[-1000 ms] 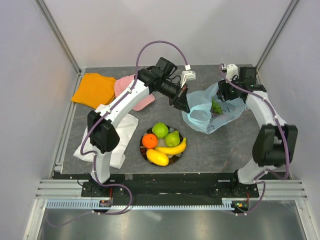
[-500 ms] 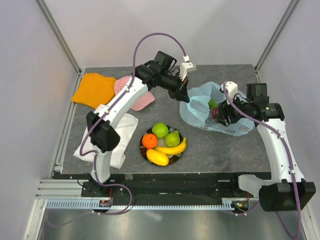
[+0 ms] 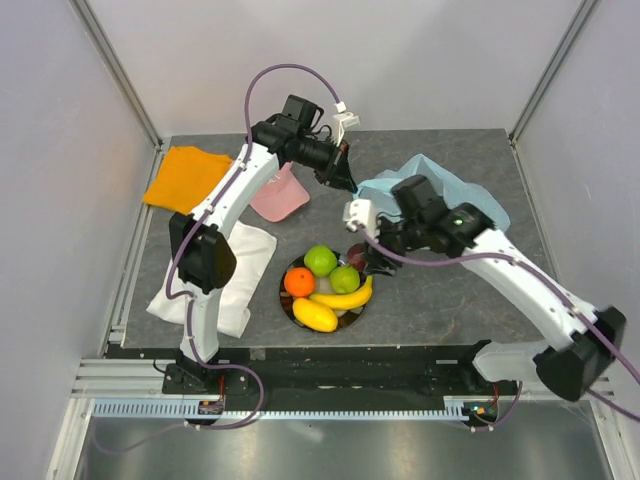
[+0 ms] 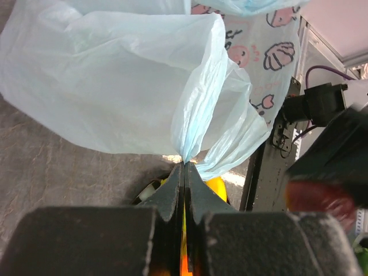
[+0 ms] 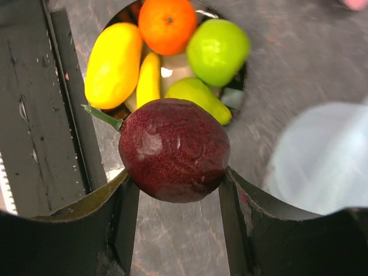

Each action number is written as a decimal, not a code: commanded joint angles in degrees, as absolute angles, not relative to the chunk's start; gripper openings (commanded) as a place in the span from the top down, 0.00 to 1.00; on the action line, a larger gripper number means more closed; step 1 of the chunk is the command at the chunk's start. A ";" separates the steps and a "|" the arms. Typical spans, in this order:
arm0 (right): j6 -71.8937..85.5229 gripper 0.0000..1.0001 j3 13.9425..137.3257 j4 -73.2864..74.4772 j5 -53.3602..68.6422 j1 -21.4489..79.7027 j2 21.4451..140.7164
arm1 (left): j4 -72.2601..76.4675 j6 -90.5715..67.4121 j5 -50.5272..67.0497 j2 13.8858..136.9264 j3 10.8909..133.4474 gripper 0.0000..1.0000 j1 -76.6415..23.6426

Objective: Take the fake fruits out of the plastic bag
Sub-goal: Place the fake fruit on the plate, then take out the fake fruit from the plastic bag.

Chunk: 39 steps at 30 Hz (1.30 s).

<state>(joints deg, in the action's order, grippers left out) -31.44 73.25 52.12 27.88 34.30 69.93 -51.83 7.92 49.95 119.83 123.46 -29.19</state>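
Transfer step in hand: the right gripper [image 5: 175, 183] carries a dark red plum-like fruit [image 5: 172, 146] to the plate [image 5: 233, 99]. Its jaws are clamped on the fruit's two sides, and a green stem [image 5: 103, 117] sticks out toward 9 o'clock in the right wrist view. In the top view the fruit hangs at the plate's rim, at about 2 o'clock of the plate, and is not yet set down.

Plate contents, read from the top view:
- green apple [image 3: 320, 260] at 12 o'clock
- green pear [image 3: 345, 278] at 2 o'clock
- orange [image 3: 299, 282] at 9 o'clock
- banana [image 3: 345, 297] along the 4 o'clock edge
- yellow mango-like fruit [image 3: 314, 314] at 6 o'clock

These five fill most of the dish and touch one another.

Left gripper [image 4: 184, 168]: its fingers are pressed flat together on a gathered fold of the plastic bag [image 4: 103, 86], holding that edge up. In the top view the bag lies at 1 o'clock of the plate, apart from it. You cannot tell whether more fruit is inside, because the film hides the interior in every view that shows it.

Next move, as a judgement: bring the right gripper toward 8 o'clock until the fruit is over a gap among the others. Lower it, then part the jaws. Expect little free room, since a round glossy fruit set on top of others may roll off the rim. Keep the left grip on the bag so the mouth is open for a return reach.
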 commanded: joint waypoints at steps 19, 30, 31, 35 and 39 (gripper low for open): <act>-44.30 0.28 76.90 39.99 19.87 52.56 96.15 | -50.27 7.73 53.88 113.82 120.41 0.98 -26.37; -33.42 0.02 93.00 49.72 21.83 41.86 91.66 | -50.10 7.12 55.37 114.87 122.43 0.98 -26.37; -31.92 0.02 96.90 51.83 24.06 39.49 93.06 | -50.18 7.12 55.37 114.87 122.61 0.98 -26.37; -27.52 0.02 112.13 59.85 29.97 30.95 95.62 | -50.19 7.21 55.02 115.22 122.34 0.98 -26.37; -26.36 0.02 111.73 59.94 28.74 22.34 94.66 | -50.10 7.12 55.11 115.40 121.47 0.98 -26.37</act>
